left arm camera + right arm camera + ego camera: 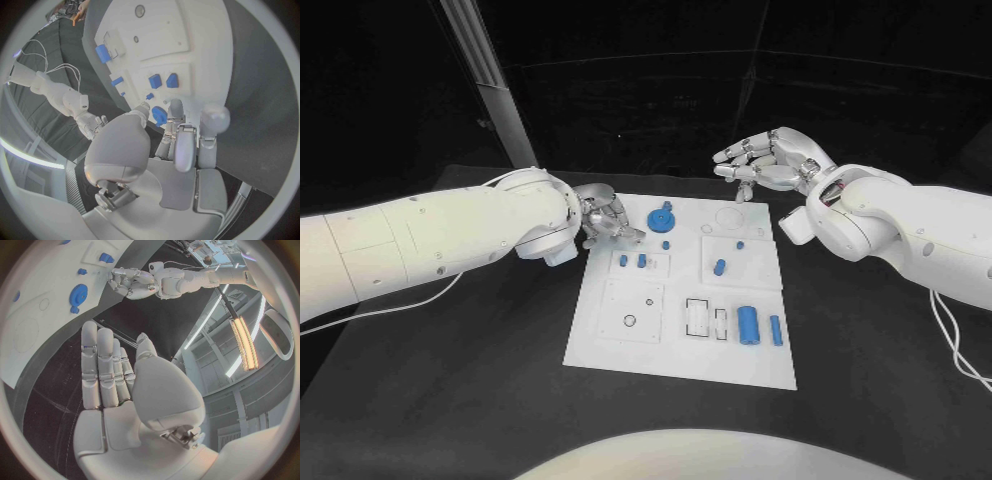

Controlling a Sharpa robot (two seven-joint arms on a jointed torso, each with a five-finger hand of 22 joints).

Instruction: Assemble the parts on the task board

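Lying on the task board [678, 330], blue parts [749, 324] sit untouched; both robot hands [609, 222] [769, 160] hold nothing, fingers apart.

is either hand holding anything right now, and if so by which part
Nothing is held. The right hand hangs beyond the task board with fingers apart and empty. The left hand sits at the board's edge near the blue gear, gripping nothing.
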